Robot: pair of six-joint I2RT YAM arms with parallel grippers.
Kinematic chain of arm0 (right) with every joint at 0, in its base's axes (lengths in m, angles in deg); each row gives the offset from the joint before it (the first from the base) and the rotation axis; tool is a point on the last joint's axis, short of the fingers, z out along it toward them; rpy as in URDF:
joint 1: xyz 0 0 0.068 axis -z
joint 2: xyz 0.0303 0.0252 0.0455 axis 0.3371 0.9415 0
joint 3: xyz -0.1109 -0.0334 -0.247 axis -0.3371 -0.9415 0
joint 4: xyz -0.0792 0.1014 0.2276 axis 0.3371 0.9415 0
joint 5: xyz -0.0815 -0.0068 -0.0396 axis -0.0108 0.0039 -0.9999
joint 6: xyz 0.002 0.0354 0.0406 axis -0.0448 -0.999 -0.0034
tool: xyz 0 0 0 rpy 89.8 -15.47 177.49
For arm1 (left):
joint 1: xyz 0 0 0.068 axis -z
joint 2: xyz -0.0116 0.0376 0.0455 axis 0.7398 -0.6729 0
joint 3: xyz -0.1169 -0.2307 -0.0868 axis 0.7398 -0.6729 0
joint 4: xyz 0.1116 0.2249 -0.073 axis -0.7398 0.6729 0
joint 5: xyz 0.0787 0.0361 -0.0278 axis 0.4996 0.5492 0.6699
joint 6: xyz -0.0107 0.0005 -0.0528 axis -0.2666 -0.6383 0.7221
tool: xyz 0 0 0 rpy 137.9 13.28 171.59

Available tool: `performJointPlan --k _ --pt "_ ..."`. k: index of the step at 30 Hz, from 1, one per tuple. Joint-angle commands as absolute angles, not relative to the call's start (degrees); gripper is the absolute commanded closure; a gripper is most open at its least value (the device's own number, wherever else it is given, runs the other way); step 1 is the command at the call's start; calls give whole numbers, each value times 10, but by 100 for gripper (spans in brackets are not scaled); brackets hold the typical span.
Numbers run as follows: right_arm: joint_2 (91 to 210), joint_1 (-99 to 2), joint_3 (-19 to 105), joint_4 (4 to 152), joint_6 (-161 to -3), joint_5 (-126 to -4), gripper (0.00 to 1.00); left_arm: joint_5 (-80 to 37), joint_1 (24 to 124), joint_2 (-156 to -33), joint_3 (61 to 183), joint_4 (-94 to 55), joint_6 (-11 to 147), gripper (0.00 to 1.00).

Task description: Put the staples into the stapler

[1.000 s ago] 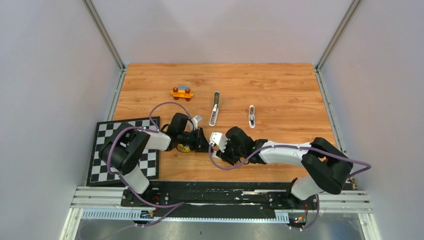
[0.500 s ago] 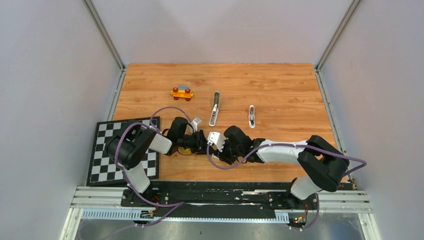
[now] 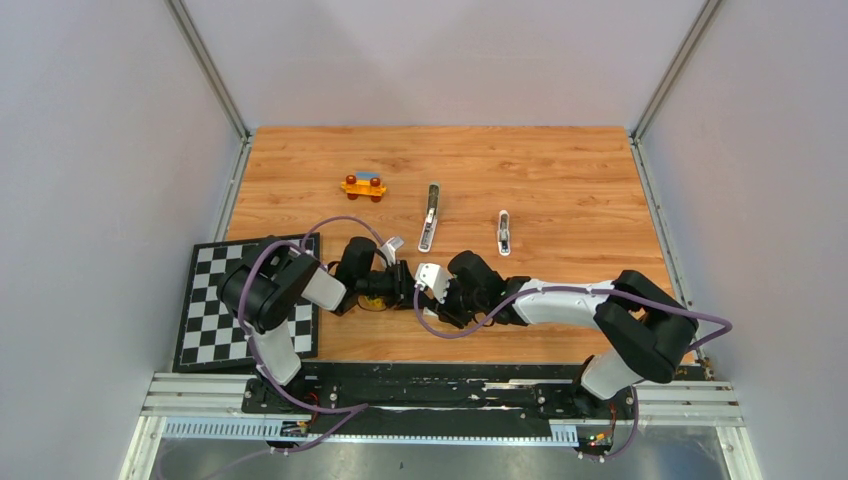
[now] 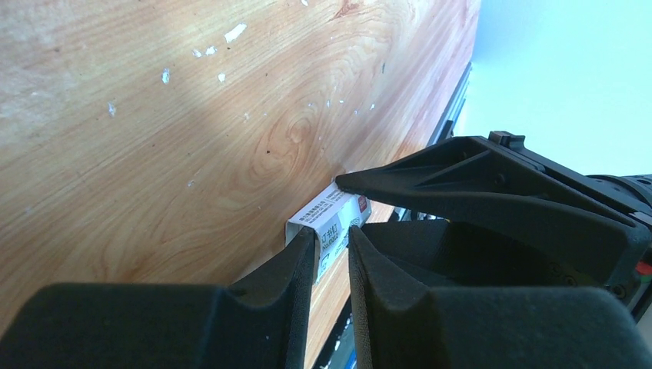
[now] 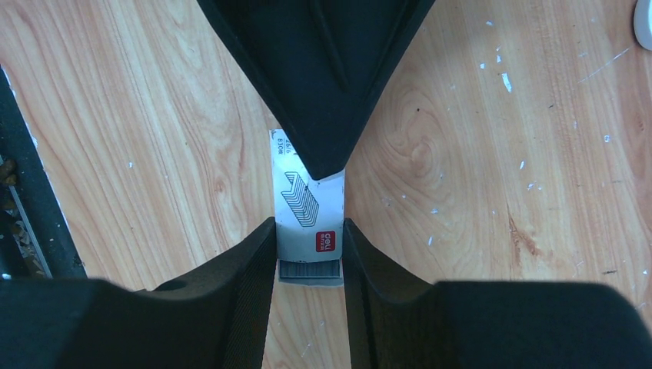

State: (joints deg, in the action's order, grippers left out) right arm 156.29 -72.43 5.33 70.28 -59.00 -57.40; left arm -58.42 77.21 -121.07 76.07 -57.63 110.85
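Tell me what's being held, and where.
The small white staple box: right gripper clamps its long sides near the open end, left gripper pinches the opposite end.

The staple box (image 5: 307, 196) is closed in. The right gripper (image 5: 307, 227) clamps its long sides and the left gripper (image 4: 332, 234) pinches its far end, so both arms block the approaches from left and right. Beyond the box stands a stapler (image 3: 430, 216), with a shorter stapler-like piece (image 3: 504, 232) further right and an open lane between them. A toy car (image 3: 363, 186) sits beyond-left. The table (image 3: 570, 165) past these is open.
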Motion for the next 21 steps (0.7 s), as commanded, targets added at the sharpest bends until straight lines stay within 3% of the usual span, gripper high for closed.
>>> performJointPlan --k 1,15,21 --pt "1588 -721 49 722 -586 -567 63 -600 786 -1229 750 -632 1130 76" --pt "1597 -721 51 711 -585 -561 62 -602 797 -1240 739 -684 1162 76" --pt "1585 -720 53 733 -577 -576 57 -603 793 -1236 742 -667 1152 86"
